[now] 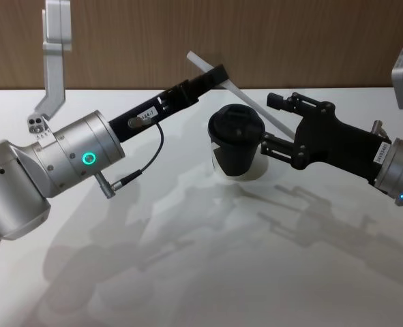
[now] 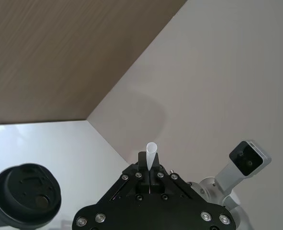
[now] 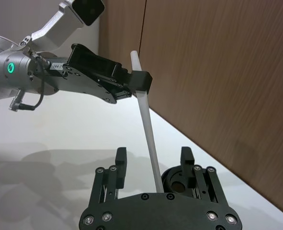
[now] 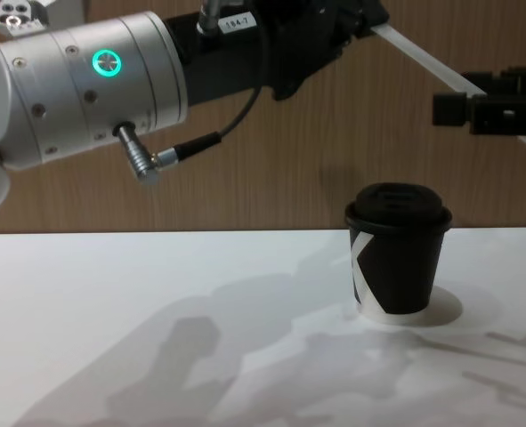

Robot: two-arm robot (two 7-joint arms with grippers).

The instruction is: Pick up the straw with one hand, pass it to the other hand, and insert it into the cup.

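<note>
Between right gripper's (image 1: 269, 123) spread fingers (image 1: 284, 101), the straw (image 1: 245, 95) slants from left gripper (image 1: 219, 73)

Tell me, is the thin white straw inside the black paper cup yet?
Out. The left gripper holds the straw slanted above the cup.

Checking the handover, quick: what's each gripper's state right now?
Left gripper: closed on the straw, near its upper end.
Right gripper: jaws open, the straw's lower end between them, not gripped.
</note>
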